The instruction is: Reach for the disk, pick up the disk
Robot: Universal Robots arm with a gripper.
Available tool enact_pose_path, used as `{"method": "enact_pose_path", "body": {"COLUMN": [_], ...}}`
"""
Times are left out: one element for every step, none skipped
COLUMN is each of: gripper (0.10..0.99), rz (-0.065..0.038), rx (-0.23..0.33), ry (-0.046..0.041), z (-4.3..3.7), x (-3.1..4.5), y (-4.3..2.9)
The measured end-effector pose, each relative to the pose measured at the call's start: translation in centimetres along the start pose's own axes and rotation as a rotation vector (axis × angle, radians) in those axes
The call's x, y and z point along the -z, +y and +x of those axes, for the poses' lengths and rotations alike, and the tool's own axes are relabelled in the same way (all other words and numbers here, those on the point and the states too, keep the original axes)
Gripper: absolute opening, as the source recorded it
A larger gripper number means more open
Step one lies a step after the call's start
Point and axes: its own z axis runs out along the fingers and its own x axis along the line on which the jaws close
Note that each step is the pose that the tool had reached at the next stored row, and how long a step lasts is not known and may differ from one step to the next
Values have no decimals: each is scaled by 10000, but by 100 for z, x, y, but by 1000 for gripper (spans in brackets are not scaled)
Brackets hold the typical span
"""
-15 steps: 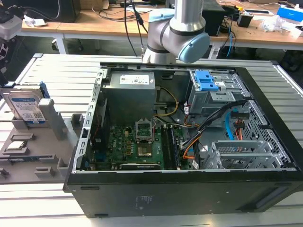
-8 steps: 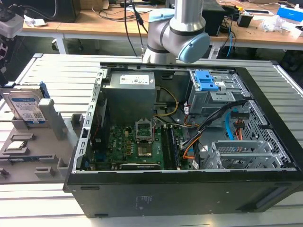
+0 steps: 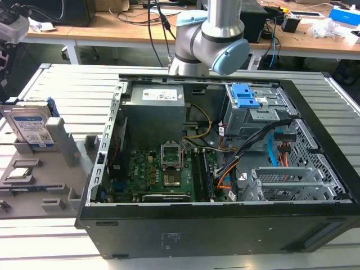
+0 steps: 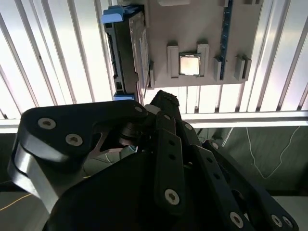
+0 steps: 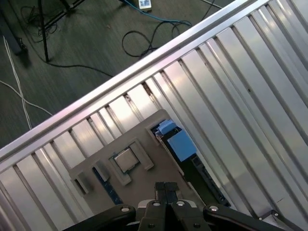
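Observation:
The disk [image 3: 31, 126] stands on edge in a slot of the grey holder plate [image 3: 62, 169] at the exterior view's left, its white-and-blue label showing. In both wrist views I look down on its thin edge [image 4: 129, 48] [image 5: 202, 175], with the blue rail at the ends. My gripper [image 5: 164, 186] [image 4: 161, 103] hangs well above the plate, close beside the disk's line but apart from it. Its fingertips are pressed together and hold nothing.
A small square silver chip [image 4: 189, 65] [image 5: 126, 160] lies in the holder plate beside the disk. An open computer case [image 3: 225, 152] with blue clips [image 3: 246, 95] on its drive cage sits at the exterior view's right. The slatted table's edge [image 5: 144, 62] borders a floor with cables.

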Motion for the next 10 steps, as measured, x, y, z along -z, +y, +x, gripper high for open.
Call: {"method": "enact_pose_path", "body": {"gripper": [106,106,106,106,106,106,106,106,106,106], "rz": [0,0,0,0,0,1,1,0,1,1], "rx": [67,205,290,351,446,511,616,735,804,871], "ry": [3,8,11,14,18,19,24,28,31,33], "z": [0,0,0,0,0,0,0,0,0,0], "x": [0,0,0,0,0,0,0,0,0,0], "y": [0,0,0,0,0,0,0,0,0,0]}}
